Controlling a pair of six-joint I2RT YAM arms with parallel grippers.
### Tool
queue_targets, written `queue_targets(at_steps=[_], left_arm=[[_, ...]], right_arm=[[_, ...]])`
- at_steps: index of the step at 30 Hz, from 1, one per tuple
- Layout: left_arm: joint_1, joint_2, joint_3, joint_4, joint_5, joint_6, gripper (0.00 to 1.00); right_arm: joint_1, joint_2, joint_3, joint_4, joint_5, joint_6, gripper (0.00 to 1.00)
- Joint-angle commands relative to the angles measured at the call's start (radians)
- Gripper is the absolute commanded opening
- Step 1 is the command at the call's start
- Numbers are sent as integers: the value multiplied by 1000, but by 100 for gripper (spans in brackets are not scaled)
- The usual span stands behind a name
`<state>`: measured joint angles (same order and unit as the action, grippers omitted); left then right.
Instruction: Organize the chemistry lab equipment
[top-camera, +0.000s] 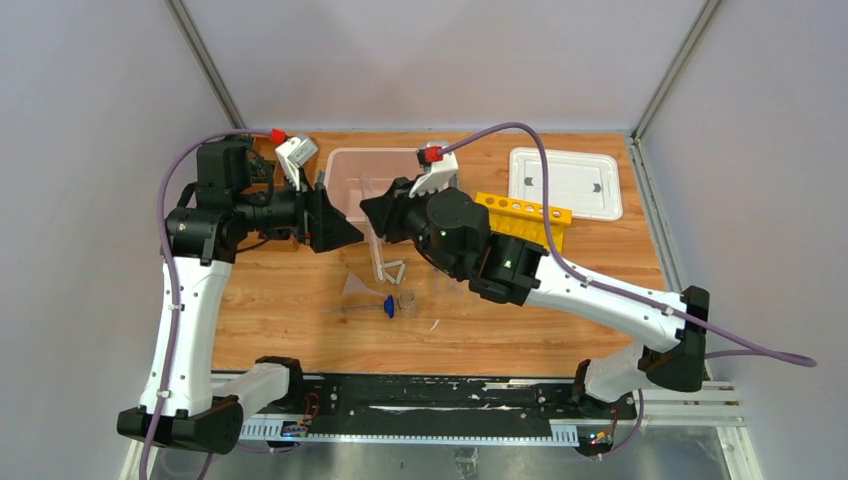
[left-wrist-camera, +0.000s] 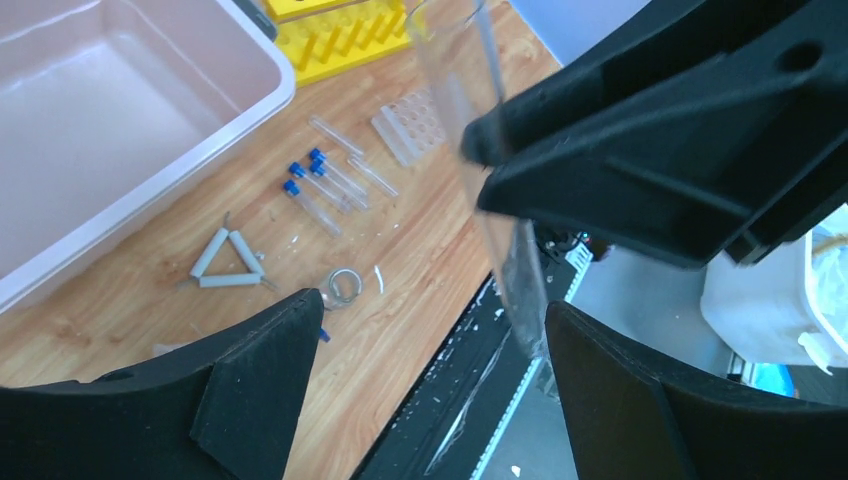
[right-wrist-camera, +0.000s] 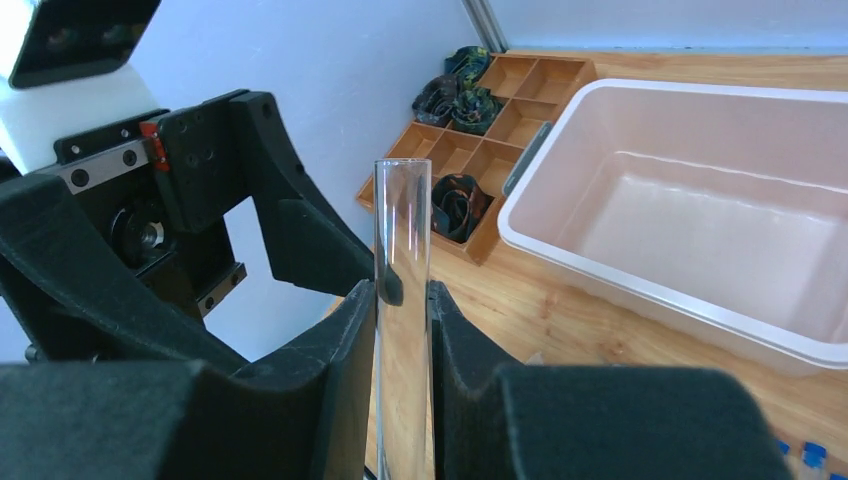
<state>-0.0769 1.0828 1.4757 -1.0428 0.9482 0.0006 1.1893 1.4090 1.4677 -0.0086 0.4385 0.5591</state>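
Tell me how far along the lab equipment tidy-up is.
Early: nothing looks put away yet. In hand: the right end effector grips the glass tube, with the left end effector open close by. Left: blue-capped vials, pale triangle and tiny beaker lie loose on the table.

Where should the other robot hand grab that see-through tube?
Probably the bare stretch of the glass tube sticking out past the right gripper, which is shut on it. The open left gripper should come from the side, fingers across its width, since the tube is long, thin and round.
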Motion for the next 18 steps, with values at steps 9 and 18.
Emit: queue_targets(at_steps=[9, 18], left_arm=[[-18, -14, -30, -8, 111, -3, 72], [-18, -12, -46, -8, 73, -2, 32]], right_arm=[[52, 125, 128, 139, 81, -31, 0], [52, 100, 62, 204, 125, 4, 0]])
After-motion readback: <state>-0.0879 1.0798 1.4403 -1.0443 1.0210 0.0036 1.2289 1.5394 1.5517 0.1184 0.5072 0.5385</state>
